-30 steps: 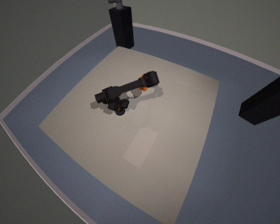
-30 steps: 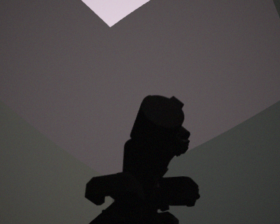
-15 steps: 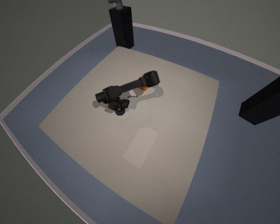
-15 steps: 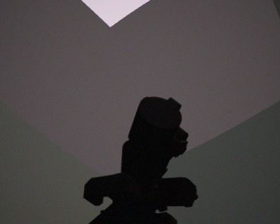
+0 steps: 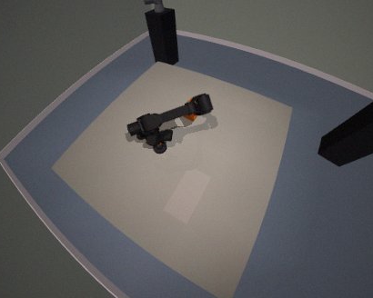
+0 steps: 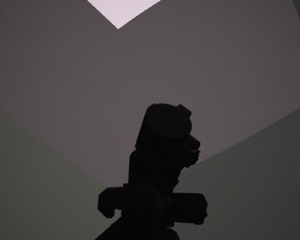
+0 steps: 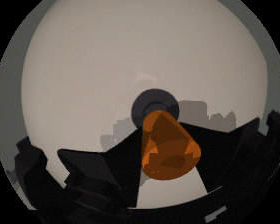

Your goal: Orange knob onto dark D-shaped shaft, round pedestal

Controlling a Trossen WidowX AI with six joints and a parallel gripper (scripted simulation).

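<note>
The orange knob (image 7: 170, 145) (image 5: 160, 144) is between the fingers of my gripper (image 7: 160, 128), which is shut on it. In the wrist view its wide end is nearest the camera and its far end overlaps the lower part of the round dark pedestal (image 7: 154, 95) (image 5: 159, 150). A darker inner ring shows on the pedestal just beyond the knob. The shaft is hidden behind the knob. I cannot tell whether the knob touches the shaft or how high it is above the pedestal. The exterior view shows neither knob nor pedestal.
The arm (image 5: 176, 114) (image 6: 155, 165) stretches over the pale table top (image 5: 229, 159). An orange part (image 5: 191, 116) shows beneath the arm. A lighter rectangular patch (image 5: 187, 196) is on the table. Dark posts (image 5: 165, 38) (image 5: 354, 136) stand beyond the table.
</note>
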